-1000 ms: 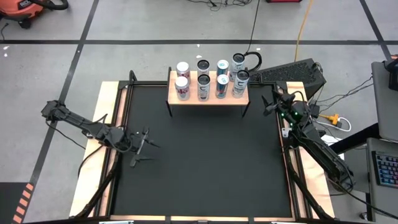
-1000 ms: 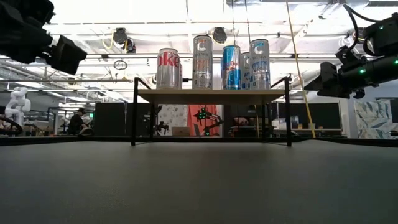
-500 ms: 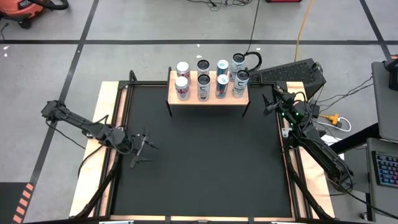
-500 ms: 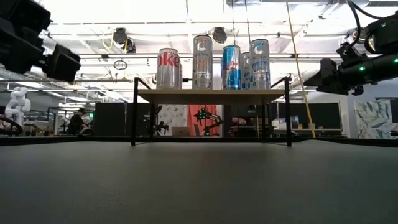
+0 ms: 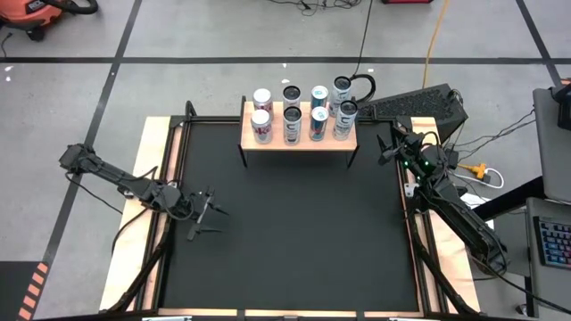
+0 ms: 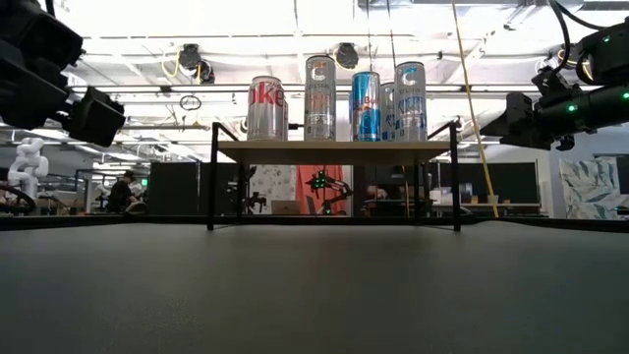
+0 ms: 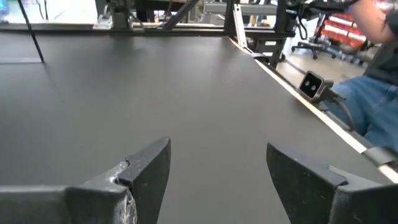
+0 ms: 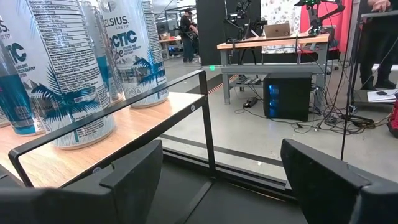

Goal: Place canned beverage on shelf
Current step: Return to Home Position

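The left gripper point(image 5: 203, 214) hangs over the left side of the black mat point(image 5: 294, 241), fingers spread wide, empty. The right gripper point(image 5: 388, 147), likewise spread and empty, is near the right end of the shelf point(image 5: 300, 145). Eight cans point(image 5: 292, 125) stand there in two rows of four; from table level the back row is mostly hidden

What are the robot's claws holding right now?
Nothing. The left claw and right claw are both open and empty; the cans stand on the shelf.
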`<action>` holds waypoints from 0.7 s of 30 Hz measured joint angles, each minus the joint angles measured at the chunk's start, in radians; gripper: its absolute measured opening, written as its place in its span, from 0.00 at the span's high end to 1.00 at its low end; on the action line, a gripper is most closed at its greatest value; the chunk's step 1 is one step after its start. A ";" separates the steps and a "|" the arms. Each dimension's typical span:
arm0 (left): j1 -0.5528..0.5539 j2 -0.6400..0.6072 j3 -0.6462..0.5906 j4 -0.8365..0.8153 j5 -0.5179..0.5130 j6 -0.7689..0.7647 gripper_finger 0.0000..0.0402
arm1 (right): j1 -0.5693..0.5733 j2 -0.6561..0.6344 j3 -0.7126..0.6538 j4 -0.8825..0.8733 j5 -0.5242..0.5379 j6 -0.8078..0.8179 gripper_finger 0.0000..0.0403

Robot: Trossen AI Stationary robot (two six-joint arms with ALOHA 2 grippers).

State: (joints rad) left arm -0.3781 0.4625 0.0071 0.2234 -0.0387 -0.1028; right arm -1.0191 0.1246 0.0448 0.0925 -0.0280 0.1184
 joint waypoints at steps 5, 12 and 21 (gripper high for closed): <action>0.000 0.000 0.000 -0.026 0.003 -0.078 0.33 | 0.000 0.000 0.000 0.000 0.000 0.000 0.23; 0.000 0.000 0.000 -0.027 0.004 -0.073 0.33 | 0.000 0.000 0.000 0.000 0.000 0.000 0.23; 0.000 -0.047 -0.001 -0.046 0.005 -0.073 0.33 | 0.000 -0.002 0.000 0.001 0.000 0.000 0.23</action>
State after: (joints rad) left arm -0.3779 0.4154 0.0063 0.1778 -0.0341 -0.1758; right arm -1.0191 0.1223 0.0448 0.0933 -0.0277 0.1188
